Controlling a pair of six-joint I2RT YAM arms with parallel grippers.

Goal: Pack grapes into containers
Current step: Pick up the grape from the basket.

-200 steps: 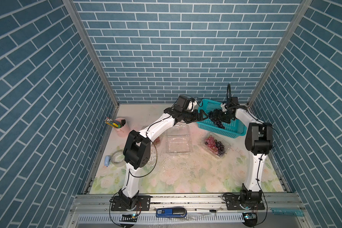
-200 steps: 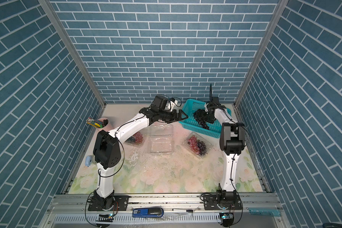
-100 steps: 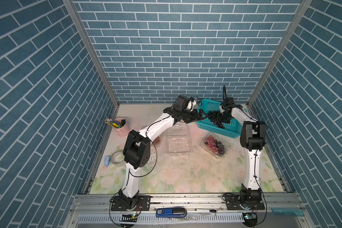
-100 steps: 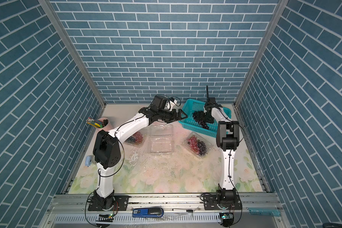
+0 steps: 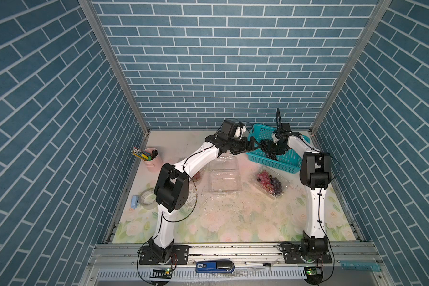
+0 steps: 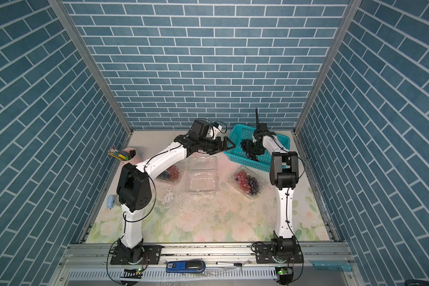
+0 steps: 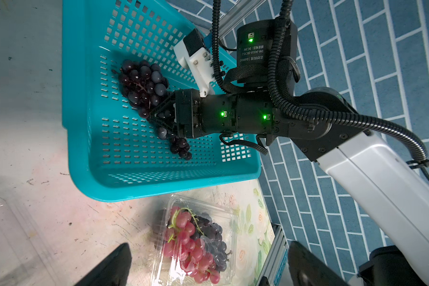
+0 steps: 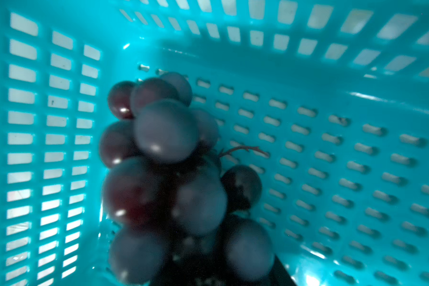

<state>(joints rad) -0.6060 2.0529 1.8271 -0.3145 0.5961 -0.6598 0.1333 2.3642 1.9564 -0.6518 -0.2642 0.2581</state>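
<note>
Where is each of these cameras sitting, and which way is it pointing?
Both top views: high in front, looking down on the table; left arm and right arm show whole.
Left wrist: on the left arm, facing the basket; shows its own fingers and the right hand.
Right wrist: on the right arm, inside the basket, close on dark grapes; hardly any hand shows.
Shared: every view shows basket and dark grapes.

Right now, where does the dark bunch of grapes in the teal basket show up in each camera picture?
In both top views: dark bunch towards the back right, inside the teal basket.
Left wrist view: on the basket floor, at the right gripper.
Right wrist view: close up, blurred, filling the middle.
Shared landmark: the basket's perforated walls.
</note>
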